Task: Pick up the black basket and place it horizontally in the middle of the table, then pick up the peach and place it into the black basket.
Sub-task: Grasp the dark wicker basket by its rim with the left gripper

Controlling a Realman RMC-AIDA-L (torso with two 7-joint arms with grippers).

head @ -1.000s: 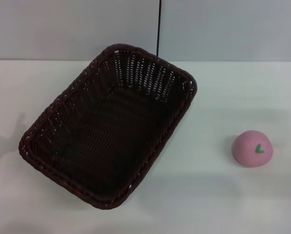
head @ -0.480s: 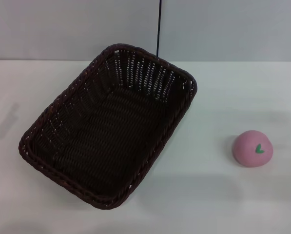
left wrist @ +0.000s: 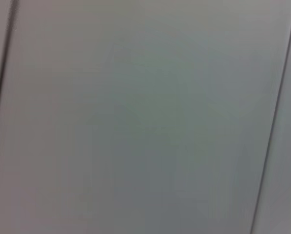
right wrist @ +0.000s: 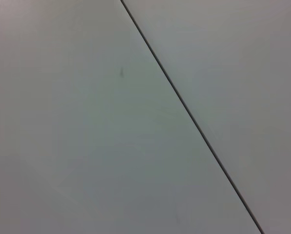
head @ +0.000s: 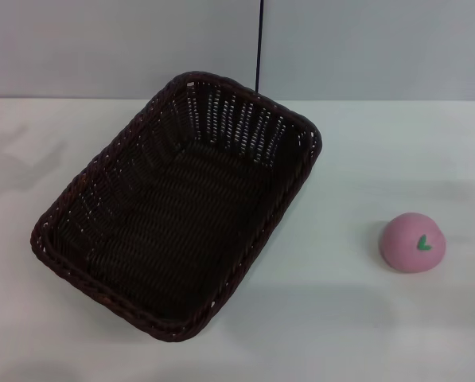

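The black basket (head: 177,213) lies on the white table (head: 356,318), left of centre in the head view. It is empty and turned diagonally, with one short end toward the back wall. The pink peach (head: 412,242) sits on the table to the right of the basket, apart from it, with its green leaf mark facing me. Neither gripper shows in any view. Both wrist views show only plain grey panel surfaces with dark seams.
A grey wall (head: 126,48) with a dark vertical seam stands behind the table's back edge. White tabletop lies between basket and peach and along the front. A faint shadow lies on the table at the far left (head: 22,167).
The basket and peach have not moved. The faint shadow on the table at the far left has shifted upward and to the right.
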